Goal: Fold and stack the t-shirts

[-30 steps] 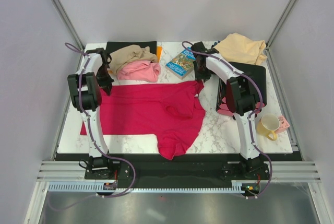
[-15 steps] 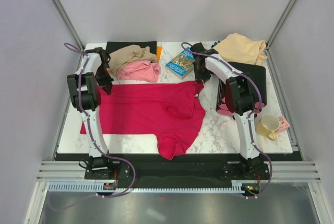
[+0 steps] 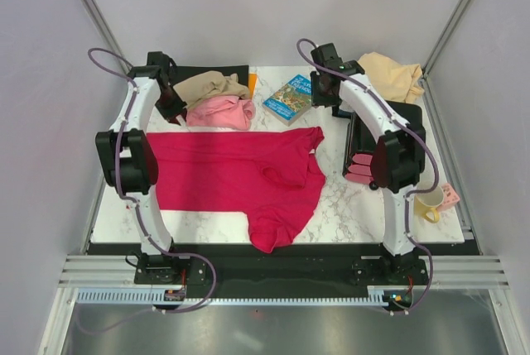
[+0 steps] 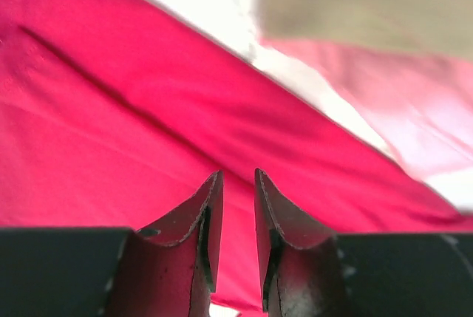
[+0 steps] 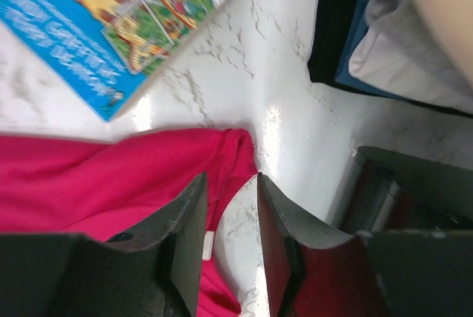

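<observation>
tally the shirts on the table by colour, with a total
red shirt: 1
pink shirt: 1
tan shirt: 1
peach shirt: 1
black shirt: 1
blue shirt: 1
grey shirt: 1
total: 7

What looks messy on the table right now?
The crimson t-shirt lies spread but rumpled, one part hanging over the near edge of the table. The tan t-shirt and pink t-shirt sit crumpled together at back left.
</observation>
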### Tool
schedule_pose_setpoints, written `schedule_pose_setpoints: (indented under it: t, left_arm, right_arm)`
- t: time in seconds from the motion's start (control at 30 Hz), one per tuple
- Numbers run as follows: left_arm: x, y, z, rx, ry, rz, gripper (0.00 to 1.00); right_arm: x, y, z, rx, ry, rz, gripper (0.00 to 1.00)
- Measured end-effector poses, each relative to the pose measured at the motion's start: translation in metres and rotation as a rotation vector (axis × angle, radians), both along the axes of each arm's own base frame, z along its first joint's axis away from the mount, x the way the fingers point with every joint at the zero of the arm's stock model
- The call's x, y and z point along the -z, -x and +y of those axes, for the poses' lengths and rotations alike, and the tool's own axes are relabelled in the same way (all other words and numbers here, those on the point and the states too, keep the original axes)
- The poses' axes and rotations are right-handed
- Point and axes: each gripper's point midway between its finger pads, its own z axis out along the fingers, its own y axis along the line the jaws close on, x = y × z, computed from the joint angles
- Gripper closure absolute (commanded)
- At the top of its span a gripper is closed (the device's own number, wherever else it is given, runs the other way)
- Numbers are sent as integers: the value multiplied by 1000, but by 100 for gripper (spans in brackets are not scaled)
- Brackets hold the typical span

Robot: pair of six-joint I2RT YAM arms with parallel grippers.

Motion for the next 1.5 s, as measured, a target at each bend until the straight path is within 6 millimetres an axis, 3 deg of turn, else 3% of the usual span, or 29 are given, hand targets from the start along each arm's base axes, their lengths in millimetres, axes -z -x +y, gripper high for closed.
schedule_pose_setpoints:
  t: [0.13, 0.23, 0.3, 0.47, 0.6, 0.67, 0.8, 0.87, 0.97, 1.17, 1.33, 1.5]
  left_arm:
    - [-32, 5, -19, 29, 2, -58, 69]
    - [-35, 20, -23, 37, 1, -41, 69]
    - [-29, 44, -22, 34, 0, 0, 69]
    - [-23, 107, -29, 54, 5, 79, 69]
    - [-30, 127, -46, 109, 4, 65, 69]
    - [-31, 132, -54, 133, 9, 59, 69]
    - [-32, 135, -58, 144, 10, 57, 69]
    - [-35, 136, -57, 144, 9, 46, 69]
    - [-38, 143, -56, 144, 9, 36, 69]
    - [-34, 167, -53, 141, 6, 48, 69]
    - [-30, 177, -52, 140, 1, 64, 69]
    - [-25, 181, -51, 140, 2, 78, 69]
  right_arm:
    - [-61, 7, 6, -28, -85, -108, 57]
    - [-76, 35, 8, -64, -136, -104, 57]
    - [-65, 64, 9, -95, -160, -54, 55]
    - [-10, 152, 25, -204, -158, 147, 55]
    - [13, 194, 53, -311, -159, 234, 55]
    - [14, 195, 61, -331, -173, 230, 55]
    - [20, 172, 79, -343, -198, 202, 55]
    - [31, 153, 92, -346, -205, 193, 55]
    - [53, 145, 103, -355, -204, 217, 56]
    - [97, 162, 122, -394, -163, 307, 57]
    - [98, 173, 141, -443, -163, 299, 57]
    - [99, 181, 147, -465, -154, 303, 57]
